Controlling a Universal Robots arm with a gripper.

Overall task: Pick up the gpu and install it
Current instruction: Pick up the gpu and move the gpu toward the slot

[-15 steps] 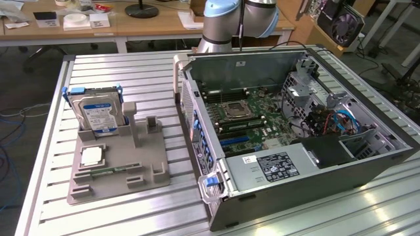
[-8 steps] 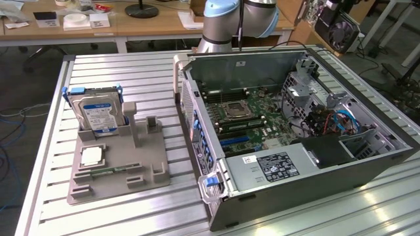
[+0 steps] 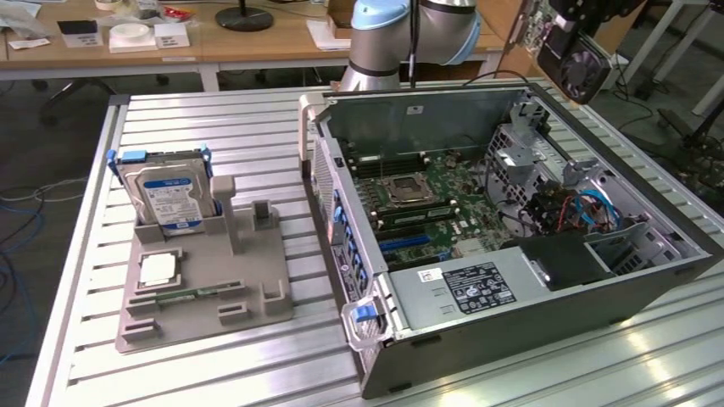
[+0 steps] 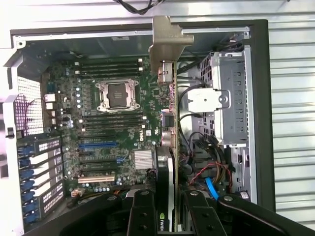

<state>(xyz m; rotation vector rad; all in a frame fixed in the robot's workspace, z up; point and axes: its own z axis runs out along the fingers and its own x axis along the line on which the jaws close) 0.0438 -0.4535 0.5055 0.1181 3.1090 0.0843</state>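
GPU (image 4: 169, 123) shows edge-on in the wrist view, pinched btw the two black fingers (image 4: 142, 216) of the gripper (image 4: 169, 206). The jaws are clamped on the card's flat sides at one end. Its silvery bracket (image 4: 169, 39) is at the other end, away from the wrist, and a green logo sits on the card edge right by the fingers. The card hangs over the open PC case (image 4: 261, 98), above the mobo (image 4: 123, 128). It is lined up btw the CPU socket (image 4: 116, 94) on one side and the grey drive cage (image 4: 231, 98) on the other. It is high above the board. A blue cable (image 4: 211, 188) and reddish wires run beside the cage, near the fingers. In the ext. view the case lies on its side w/ the panel off, on a slatted metal table (image 3: 226, 119), and the arm (image 3: 391, 34) rises at the case's far side. A PSU w/ a black label (image 3: 476, 284) fills the near end of the case. To the exterior view's left of the case, apart from it, lies a grey fixture tray (image 3: 192, 332). On it a blue-labelled HDD (image 3: 169, 199) stands upright in its rack. A slim green RAM stick (image 3: 186, 294) lies flat, w/ a white square pad (image 3: 158, 270) just beside it. Wooden desks (image 3: 260, 47) stand behind the table.
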